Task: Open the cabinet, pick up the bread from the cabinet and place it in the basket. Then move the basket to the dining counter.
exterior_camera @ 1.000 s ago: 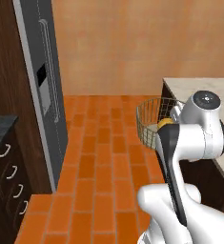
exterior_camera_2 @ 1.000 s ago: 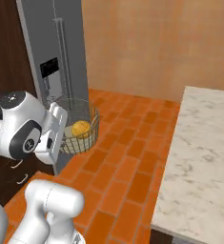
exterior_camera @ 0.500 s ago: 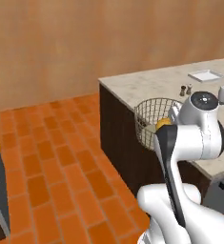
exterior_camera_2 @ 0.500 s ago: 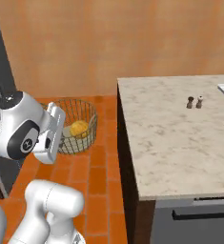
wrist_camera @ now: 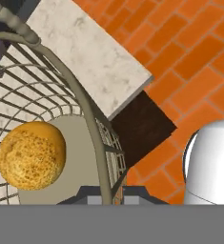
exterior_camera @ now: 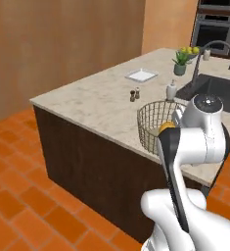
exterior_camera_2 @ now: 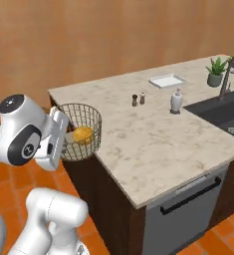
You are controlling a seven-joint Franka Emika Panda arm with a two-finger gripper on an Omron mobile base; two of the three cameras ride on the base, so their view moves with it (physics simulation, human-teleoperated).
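1. Basket (exterior_camera_2: pixel 80 130) is carried in the air by the arm, at bench height. In the right base view it hangs across the bench's left edge, with much of it over the stone.
2. Bread (wrist_camera: pixel 31 155) lies on the basket's solid bottom, up against the mesh wall (also seen as a yellow lump in both base views), so the bread step looks done; only the set-down is left.
3. Fingers: the hand view looks down along the basket rim, and the rim wire runs straight to the bottom middle, where the fingers should be. My read is they are clamped on the rim, since the basket hangs with nothing under it, but the tips themselves are not clear.
4. Rim grip explains the pose: the basket hangs level enough to keep the bread from rolling out.
5. In the hand view the bench edge passes under the basket, with the dark wood base and floor beyond, so the basket is across the edge and not yet wholly over the stone.
6. Near part of the bench is bare; shakers (exterior_camera_2: pixel 138 99), soap bottle (exterior_camera_2: pixel 176 100), tray (exterior_camera_2: pixel 167 80) and sink (exterior_camera_2: pixel 223 110) sit well apart from the basket (room to land).
7. Next, in my judgement: carry it further inward, lower it, then release. Risk is setting down too near the edge.
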